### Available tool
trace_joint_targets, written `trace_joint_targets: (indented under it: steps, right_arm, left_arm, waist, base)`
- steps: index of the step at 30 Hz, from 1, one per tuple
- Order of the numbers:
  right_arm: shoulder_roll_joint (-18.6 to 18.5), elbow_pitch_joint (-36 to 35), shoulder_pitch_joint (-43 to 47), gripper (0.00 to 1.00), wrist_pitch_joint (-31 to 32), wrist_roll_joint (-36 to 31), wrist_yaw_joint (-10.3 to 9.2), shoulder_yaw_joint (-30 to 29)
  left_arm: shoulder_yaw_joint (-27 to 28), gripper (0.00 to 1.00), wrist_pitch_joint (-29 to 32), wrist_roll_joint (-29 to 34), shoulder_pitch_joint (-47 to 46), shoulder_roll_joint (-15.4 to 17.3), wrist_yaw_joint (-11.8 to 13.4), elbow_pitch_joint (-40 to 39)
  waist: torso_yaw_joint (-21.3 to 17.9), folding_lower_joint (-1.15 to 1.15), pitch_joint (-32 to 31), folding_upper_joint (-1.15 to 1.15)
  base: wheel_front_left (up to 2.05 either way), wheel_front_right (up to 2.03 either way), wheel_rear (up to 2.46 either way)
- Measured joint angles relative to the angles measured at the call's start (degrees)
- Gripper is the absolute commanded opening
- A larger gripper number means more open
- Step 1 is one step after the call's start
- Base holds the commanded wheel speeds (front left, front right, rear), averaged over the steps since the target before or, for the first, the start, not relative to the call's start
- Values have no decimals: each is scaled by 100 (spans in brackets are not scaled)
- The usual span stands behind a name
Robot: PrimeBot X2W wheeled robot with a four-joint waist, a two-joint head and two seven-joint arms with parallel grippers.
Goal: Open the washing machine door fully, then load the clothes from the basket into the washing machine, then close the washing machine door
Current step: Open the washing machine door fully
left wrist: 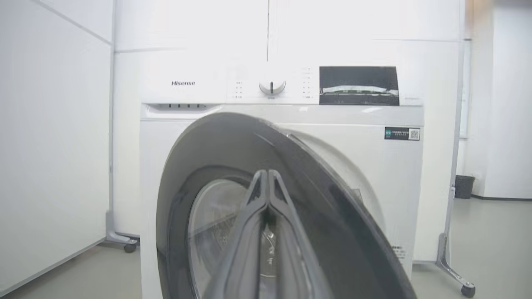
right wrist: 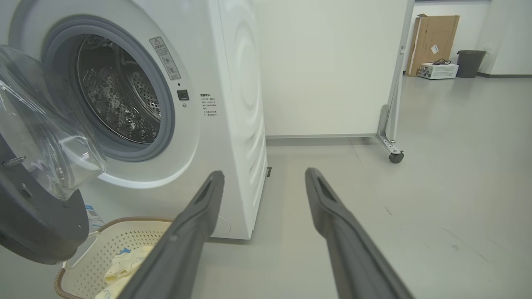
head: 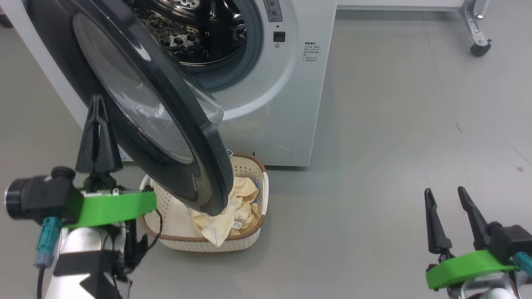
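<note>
- Your left gripper (head: 98, 101) has its fingers pressed together with nothing between them. It sits just beside the outer face of the door (head: 141, 104), and I cannot tell whether it touches.
- From that side, a push would likely swing the door shut rather than wider. The glossy rim could also let the closed fingers slide off.
- The door stands only partly open, and its lower edge hangs over the basket (head: 208, 245). If you reach for the clothes (head: 235, 205) now, an arm may knock the door or tip the basket.
- Your right gripper (head: 444, 191) is spread wide and empty, well above the floor, well apart from the washing machine (head: 274, 104).
- The basket sits on the floor against the machine's front and holds the pale-yellow clothes.
- The part of the drum (head: 195, 29) you can see looks empty.
</note>
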Motion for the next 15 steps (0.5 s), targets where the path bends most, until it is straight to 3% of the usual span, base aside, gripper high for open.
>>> trace_joint_targets:
  steps: [6, 15]
  right_arm:
    - [1, 40, -2, 100, 0, 0, 0, -4]
    - [1, 107, -3, 100, 0, 55, 0, 33]
  left_arm:
    - [-402, 0, -8, 43, -498, -15, -35, -881]
    - [-1483, 0, 316, -452, -619, -56, -152, -998]
  waist:
    - [3, 0, -16, 0]
    - [-130, 0, -35, 0]
  base:
    - [0, 0, 0]
    - [0, 0, 0]
